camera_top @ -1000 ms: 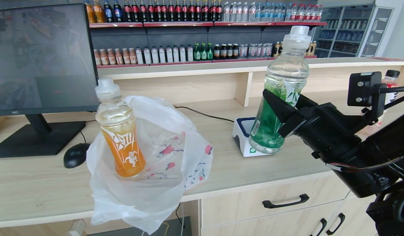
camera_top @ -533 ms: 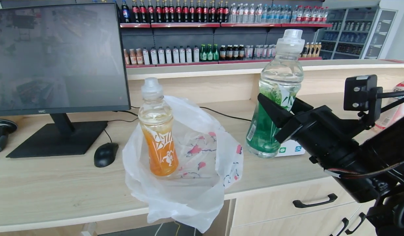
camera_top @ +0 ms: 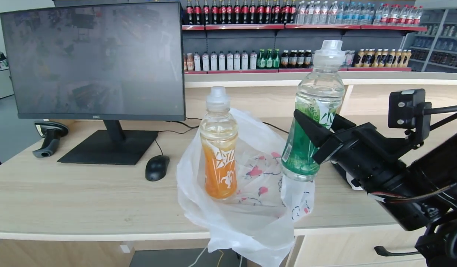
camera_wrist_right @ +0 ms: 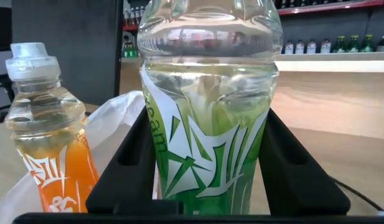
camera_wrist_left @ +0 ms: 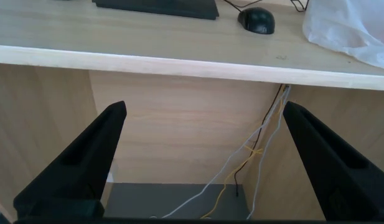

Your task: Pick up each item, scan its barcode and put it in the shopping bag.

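Note:
My right gripper point(camera_top: 317, 129) is shut on a green-labelled bottle point(camera_top: 311, 122) with a clear cap, held upright above the right rim of the white plastic shopping bag point(camera_top: 250, 207). The green bottle point(camera_wrist_right: 207, 124) sits squeezed between the black fingers point(camera_wrist_right: 126, 165) in the right wrist view. An orange drink bottle point(camera_top: 218, 148) stands upright inside the bag; this orange bottle point(camera_wrist_right: 48, 149) also appears beside the held one. My left gripper point(camera_wrist_left: 201, 162) is open, low in front of the counter's underside, holding nothing.
On the wooden counter point(camera_top: 65, 193) stand a dark monitor point(camera_top: 95, 63), a black mouse point(camera_top: 156, 167) and a handheld scanner point(camera_top: 48, 137) at far left. A white scanner base point(camera_top: 348, 181) sits behind my right arm. Cables point(camera_wrist_left: 260, 155) hang under the counter. Drink shelves line the back.
The head camera has swung left, shifting the whole scene right. My right gripper has carried the green bottle from the white scanner base to over the bag's right rim.

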`<state>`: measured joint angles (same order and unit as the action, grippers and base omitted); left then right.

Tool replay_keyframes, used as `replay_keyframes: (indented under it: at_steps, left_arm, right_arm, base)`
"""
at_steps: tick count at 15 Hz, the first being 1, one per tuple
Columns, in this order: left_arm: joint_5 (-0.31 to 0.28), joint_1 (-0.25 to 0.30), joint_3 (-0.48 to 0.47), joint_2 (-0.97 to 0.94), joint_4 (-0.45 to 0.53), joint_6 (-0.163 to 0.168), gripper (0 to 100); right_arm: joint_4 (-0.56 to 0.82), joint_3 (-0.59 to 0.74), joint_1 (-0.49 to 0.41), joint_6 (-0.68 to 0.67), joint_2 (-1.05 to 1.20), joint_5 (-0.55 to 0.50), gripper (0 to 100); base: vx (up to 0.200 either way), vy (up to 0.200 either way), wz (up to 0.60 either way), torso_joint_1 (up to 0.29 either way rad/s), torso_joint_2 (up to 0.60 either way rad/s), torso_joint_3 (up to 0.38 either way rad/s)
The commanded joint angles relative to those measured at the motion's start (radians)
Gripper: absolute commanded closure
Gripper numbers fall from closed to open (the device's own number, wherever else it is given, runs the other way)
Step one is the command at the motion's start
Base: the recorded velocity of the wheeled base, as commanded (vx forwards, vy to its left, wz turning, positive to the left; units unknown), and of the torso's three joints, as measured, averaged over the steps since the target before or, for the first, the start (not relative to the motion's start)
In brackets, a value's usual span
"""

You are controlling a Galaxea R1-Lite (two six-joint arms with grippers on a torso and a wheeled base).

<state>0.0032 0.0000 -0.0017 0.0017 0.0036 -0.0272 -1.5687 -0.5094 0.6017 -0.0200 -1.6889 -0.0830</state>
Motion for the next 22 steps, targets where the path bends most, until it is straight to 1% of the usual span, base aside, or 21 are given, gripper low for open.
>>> replay_keyframes:
  at_steps: [1, 3, 9, 14, 18, 22]
  left_arm:
    - [0.000, 0.000, 0.000, 0.000, 0.001, 0.000, 0]
    - [0.000, 0.000, 0.000, 0.000, 0.001, -0.002, 0]
    - [0.000, 0.000, 0.000, 0.000, 0.001, -0.002, 0]
    - [0.000, 0.000, 0.000, 0.000, 0.001, -0.002, 0]
    - [0.000, 0.000, 0.000, 0.000, 0.001, -0.002, 0]
    - [0.000, 0.000, 0.000, 0.000, 0.001, -0.002, 0]
  right_arm:
    - [-0.002, 0.003, -0.002, -0.001, -0.003, -0.001, 100]
    - [-0.002, -0.011, 0.000, -0.008, -0.009, -0.001, 100]
    - [-0.002, -0.155, 0.004, -0.028, -0.144, 0.002, 100]
    - [-0.002, -0.192, 0.013, -0.029, -0.213, 0.003, 100]
    - [-0.002, -0.235, 0.061, -0.028, -0.281, 0.003, 100]
    - [-0.002, -0.241, 0.058, -0.028, -0.298, 0.003, 100]
  base:
    - [0.000, 0.000, 0.00, 0.000, 0.00, 0.000]
    - [0.000, 0.000, 0.00, 0.000, 0.00, 0.000]
    - [0.000, 0.000, 0.00, 0.000, 0.00, 0.000]
    - [0.000, 0.000, 0.00, 0.000, 0.00, 0.000]
    - [0.000, 0.000, 0.00, 0.000, 0.00, 0.000]
    - [0.000, 0.000, 0.00, 0.000, 0.00, 0.000]
